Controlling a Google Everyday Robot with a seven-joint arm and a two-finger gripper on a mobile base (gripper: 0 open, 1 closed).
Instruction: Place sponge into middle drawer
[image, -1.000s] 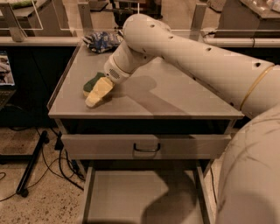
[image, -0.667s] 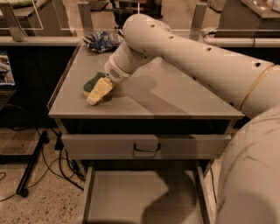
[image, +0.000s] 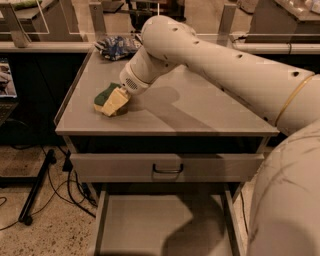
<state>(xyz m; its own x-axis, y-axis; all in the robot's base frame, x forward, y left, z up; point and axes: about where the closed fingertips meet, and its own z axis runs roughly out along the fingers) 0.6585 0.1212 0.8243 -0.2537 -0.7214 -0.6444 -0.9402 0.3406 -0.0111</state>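
The sponge (image: 109, 101), dark green on top of pale yellow foam, lies on the left part of the grey cabinet top (image: 200, 110). My gripper (image: 121, 96) is down at the sponge's right side, at the end of the big white arm that reaches in from the right; its tip shows in front of the sponge. The middle drawer (image: 150, 225) is pulled open below, a wide shallow grey tray with a bare floor partly under the arm's shadow.
A blue-and-white snack bag (image: 116, 46) lies at the back of the top. A shut drawer front with a black loop handle (image: 167, 170) sits above the open drawer. Cables and a black stand (image: 37, 187) are on the floor at left.
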